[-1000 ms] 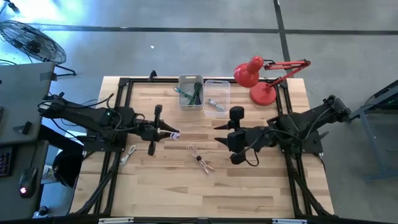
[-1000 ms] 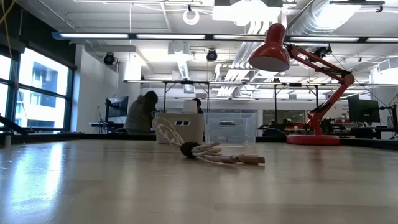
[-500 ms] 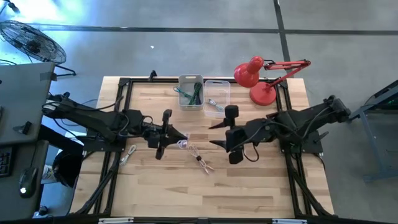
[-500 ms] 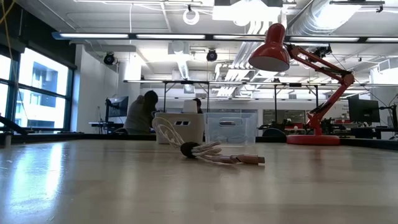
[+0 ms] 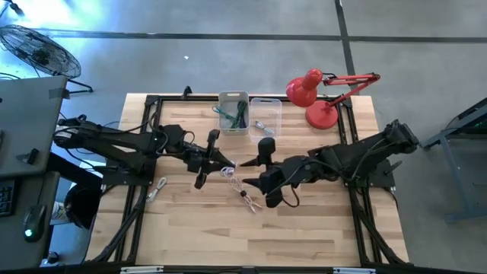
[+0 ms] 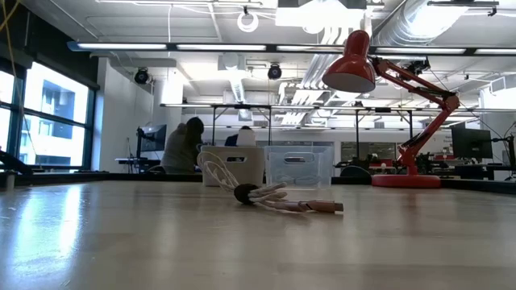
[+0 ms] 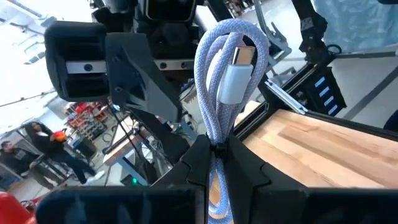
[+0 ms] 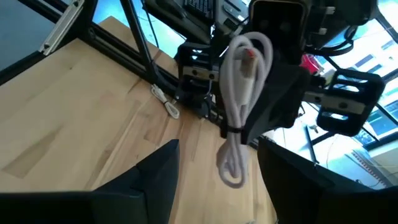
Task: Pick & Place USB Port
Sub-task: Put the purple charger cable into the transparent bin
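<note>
The bin (image 5: 233, 113) contents are cables.

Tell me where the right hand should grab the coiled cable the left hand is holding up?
Probably the looped upper half of the white cable, just below its USB plug. The left hand pinches the tied waist, so that loop stands free facing the right hand, whose open fingers could close across it straight on.

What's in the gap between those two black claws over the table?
A bundled white USB cable, held up by the left tool in front of the open right tool. The right wrist view shows it best.
</note>
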